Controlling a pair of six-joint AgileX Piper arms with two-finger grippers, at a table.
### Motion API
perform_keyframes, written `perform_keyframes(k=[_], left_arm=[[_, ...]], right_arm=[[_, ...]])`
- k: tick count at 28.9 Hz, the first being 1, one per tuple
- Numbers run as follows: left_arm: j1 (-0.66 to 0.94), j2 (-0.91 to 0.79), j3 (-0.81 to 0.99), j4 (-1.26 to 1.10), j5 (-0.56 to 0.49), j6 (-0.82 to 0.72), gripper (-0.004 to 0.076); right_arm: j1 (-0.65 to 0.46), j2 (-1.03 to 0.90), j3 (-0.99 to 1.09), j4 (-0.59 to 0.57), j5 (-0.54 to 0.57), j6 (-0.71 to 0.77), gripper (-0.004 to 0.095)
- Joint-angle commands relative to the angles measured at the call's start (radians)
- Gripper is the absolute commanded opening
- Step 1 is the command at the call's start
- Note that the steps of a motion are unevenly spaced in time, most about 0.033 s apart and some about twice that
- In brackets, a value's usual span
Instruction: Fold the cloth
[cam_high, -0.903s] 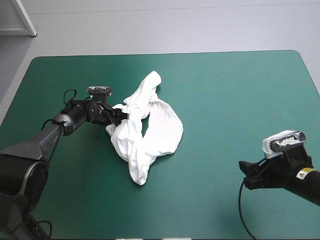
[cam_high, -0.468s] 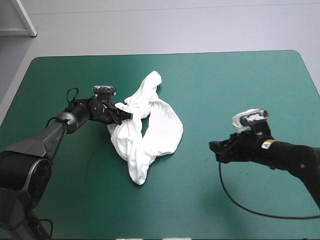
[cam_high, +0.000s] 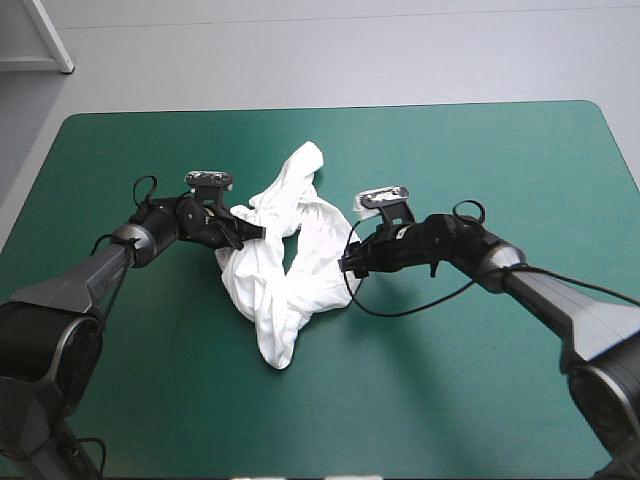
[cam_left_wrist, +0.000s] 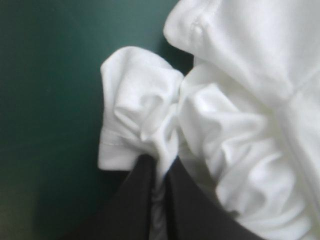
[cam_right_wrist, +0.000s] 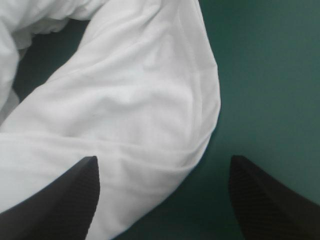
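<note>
Noted at the left edge of the T-shirt (cam_high: 300, 262): left gripper (cam_high: 246, 231), black fingers pinched onto a bunched, hemmed fold, cloth squeezed between them. Noted of the T-shirt itself: a crumpled white heap, twisted into a loose loop, lying on the teal-green cover (cam_high: 480, 160) about mid-table, no part spread flat. Noted at the T-shirt's right edge: right gripper (cam_high: 349, 266), fingers spread wide and holding nothing, one tip over the rounded hemmed border of the cloth, the other over bare cover just beside it. Judged as the step in hand: securing a second hold, so as to open the heap out before any fold. Recommended: lower the right fingers astride the T-shirt's right border, take a single layer at the hem rather than a thick bundle, and clench only with cloth well between the tips. Recommended further: hold the left pinch firm, then draw both holds evenly away from the T-shirt's middle, low over the cover, to avoid tightening the twist. Risk: a shallow bite on the right, liable to slip off the hem.
</note>
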Motion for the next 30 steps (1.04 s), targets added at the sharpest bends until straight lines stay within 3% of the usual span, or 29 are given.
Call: perform_keyframes(k=[1,9,15,20,27,30], left_arm=[[0.0,-0.04,-0.023,0.0,-0.013,0.001,-0.001],[0.0,-0.04,-0.023,0.002,-0.008,0.017,-0.001],[0.0,-0.04,-0.021,0.002,-0.006,0.023,-0.001],[0.0,-0.04,-0.021,0.004,-0.017,0.029,-0.001],[0.01,-0.179,-0.025,0.01,-0.095,0.056,-0.001],[0.029,-0.332,-0.025,0.055,-0.133,0.056,-0.001]], right_arm=[[0.001,0.056,-0.102,0.011,-0.005,0.005,0.0657],[0.015,0.12,-0.122,0.025,-0.009,0.017,0.0347],[0.017,0.19,-0.122,0.025,0.001,0.027,0.028],[0.017,0.171,-0.127,0.025,-0.007,0.019,-0.0013],[0.015,-0.019,-0.153,-0.071,-0.003,0.103,-0.0014],[0.015,-0.155,-0.194,-0.287,0.045,0.271,-0.0014]])
